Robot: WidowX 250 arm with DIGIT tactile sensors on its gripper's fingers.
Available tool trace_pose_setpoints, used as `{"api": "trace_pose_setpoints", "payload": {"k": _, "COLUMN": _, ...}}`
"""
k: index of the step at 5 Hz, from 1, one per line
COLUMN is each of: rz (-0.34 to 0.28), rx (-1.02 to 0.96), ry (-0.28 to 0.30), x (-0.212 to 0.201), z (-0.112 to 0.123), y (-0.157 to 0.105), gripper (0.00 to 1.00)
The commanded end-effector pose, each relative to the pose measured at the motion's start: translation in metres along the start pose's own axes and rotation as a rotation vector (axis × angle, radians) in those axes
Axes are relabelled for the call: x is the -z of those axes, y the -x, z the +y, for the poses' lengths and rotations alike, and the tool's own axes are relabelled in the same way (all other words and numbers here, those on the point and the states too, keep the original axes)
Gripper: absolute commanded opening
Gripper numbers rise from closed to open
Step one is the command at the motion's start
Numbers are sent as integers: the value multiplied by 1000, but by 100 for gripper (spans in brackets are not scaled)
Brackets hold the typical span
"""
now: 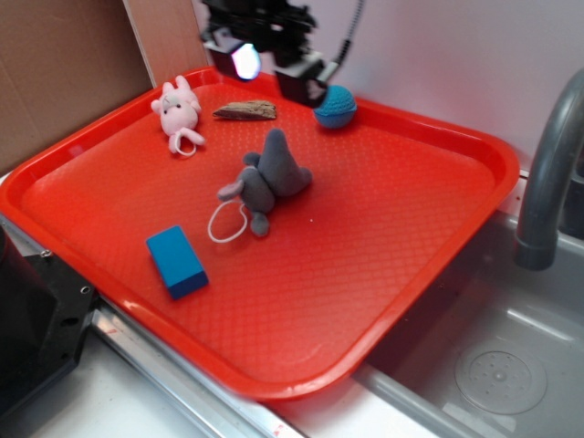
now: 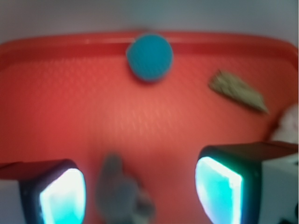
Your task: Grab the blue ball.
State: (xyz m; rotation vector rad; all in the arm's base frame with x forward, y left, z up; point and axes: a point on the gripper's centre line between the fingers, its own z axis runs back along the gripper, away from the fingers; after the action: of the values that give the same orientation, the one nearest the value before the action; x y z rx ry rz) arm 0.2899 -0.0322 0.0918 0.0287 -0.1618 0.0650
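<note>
Wrist view alone shows the hand spread apart, blue ball ahead.

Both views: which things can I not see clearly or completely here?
- Gripper: exterior view, its upper part is cut off by the top edge.
- Pink plush: wrist view, cut off by the right edge and blurred.
- Grey plush: wrist view, blurred, shape unclear.
- Blue ball: exterior view, left side hidden behind the gripper.

A plain white wall rises behind the scene, with a brown cardboard panel at its left. At right, a grey faucet curves over a grey sink basin.
</note>
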Motion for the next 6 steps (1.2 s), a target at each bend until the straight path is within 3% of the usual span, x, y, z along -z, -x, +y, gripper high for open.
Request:
{"api": "trace_pose_setpoints", "payload": {"k": 1, "rz": -47, "rx": -61, "ry": -21, "x": 8, "z": 34, "y": -51, "gripper": 100}}
{"api": "trace_pose_setpoints", "payload": {"k": 4, "rz": -52, "rx": -49, "ry": -29, "x": 2, "z": 41, "y": -52, "gripper": 100}}
{"api": "trace_pose_setpoints", "payload": {"k": 5, "rz": -132, "rx": 55, "ry": 25, "x": 27, "z": 34, "y": -36, "gripper": 100}}
{"api": "trace_pose_setpoints", "payload": {"k": 6, "rz": -100, "rx": 65, "ry": 1, "x": 45, "z": 29, "y": -40, "gripper": 100}}
